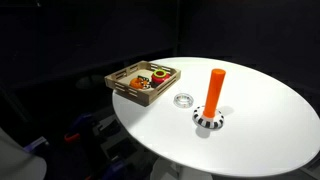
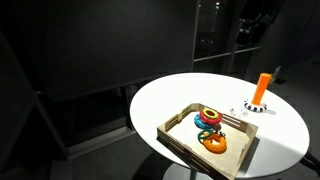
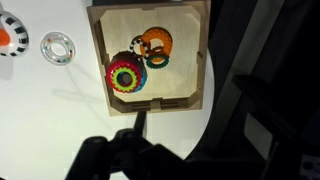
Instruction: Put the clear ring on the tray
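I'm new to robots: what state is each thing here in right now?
clear ring: lying flat on the table, outside the tray.
tray: on the table, coloured rings inside.
coloured rings: piled in the tray.
orange peg: standing upright.
checkered ring: around the orange peg's foot.
pincer: above the table near the tray; open or shut unclear.

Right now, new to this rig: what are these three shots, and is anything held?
One robot arm, three cameras. Two stand outside, looking at a round white table; the third rides on the wrist, looking down, its dark gripper at the bottom edge. On the table: a wooden tray holding coloured rings, a clear ring beside it, and an orange peg standing in a checkered ring. Nothing looks held; the gripper is too dark to tell open from shut.
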